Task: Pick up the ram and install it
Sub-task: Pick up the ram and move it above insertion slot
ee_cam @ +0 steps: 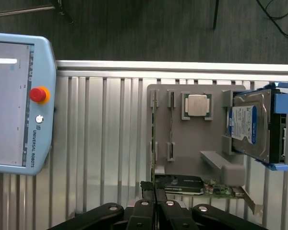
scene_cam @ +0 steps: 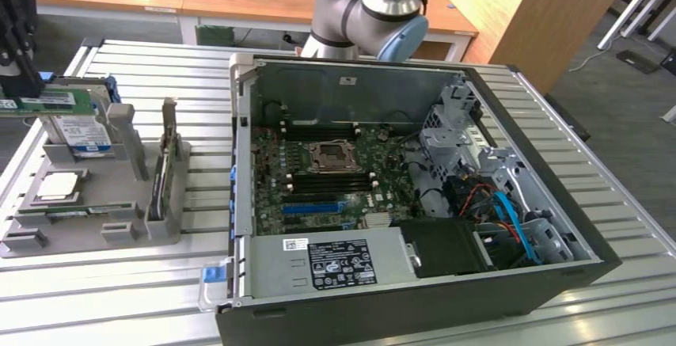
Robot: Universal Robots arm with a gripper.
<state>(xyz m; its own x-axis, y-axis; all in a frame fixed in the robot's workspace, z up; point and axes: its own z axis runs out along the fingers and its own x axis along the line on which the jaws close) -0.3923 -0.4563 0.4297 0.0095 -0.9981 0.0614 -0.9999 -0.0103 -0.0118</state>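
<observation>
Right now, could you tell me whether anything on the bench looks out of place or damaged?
Nothing looks spilled or broken. The hand holds the ram above the grey parts holder. The only oddity is the teach pendant, which in the wrist view juts past the edge of the slatted table.

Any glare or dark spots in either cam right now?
Exterior view: even light, soft sheen on the table slats, the ram well lit, computer case interior dimmer than the table. Wrist view: teach pendant screen washed pale, floor dark, gripper, shut on the ram, free of glare.
</observation>
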